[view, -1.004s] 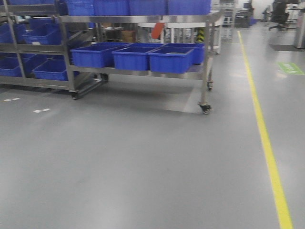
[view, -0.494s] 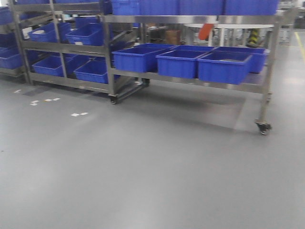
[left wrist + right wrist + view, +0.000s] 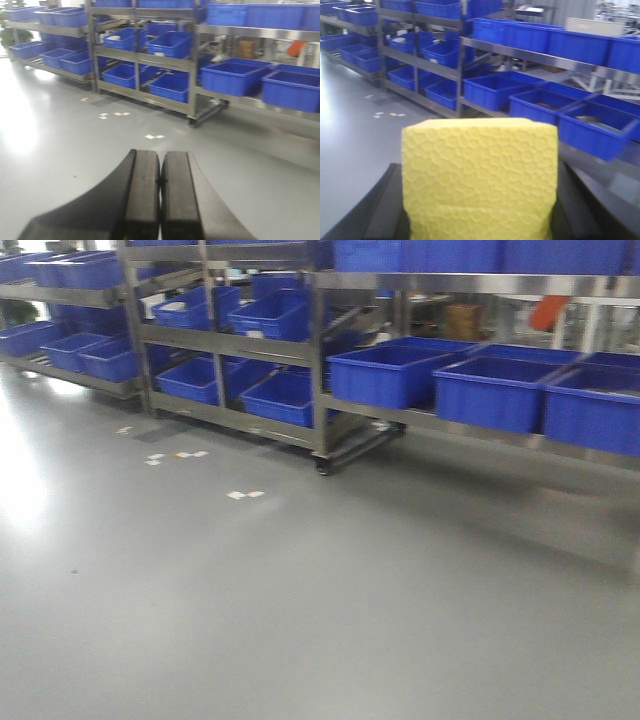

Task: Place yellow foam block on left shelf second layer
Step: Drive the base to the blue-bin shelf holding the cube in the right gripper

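Note:
The yellow foam block (image 3: 480, 177) fills the middle of the right wrist view, held between my right gripper's two dark fingers (image 3: 380, 210), which press on its left and right sides. My left gripper (image 3: 160, 185) is shut and empty, its two black pads touching, held above the grey floor. The left shelf (image 3: 230, 340) is a steel rack with sloped levels of blue bins; it also shows in the left wrist view (image 3: 140, 55) and the right wrist view (image 3: 420, 50). Neither gripper shows in the front view.
A second steel rack (image 3: 480, 410) on castors stands to the right with large blue bins (image 3: 395, 370). More racks with bins (image 3: 70, 345) stand at far left. White tape marks (image 3: 245, 494) lie on the grey floor between me and the racks.
The front view has swung left: the right rack slid toward the right edge, the yellow floor line left the view, and the left racks came into view.

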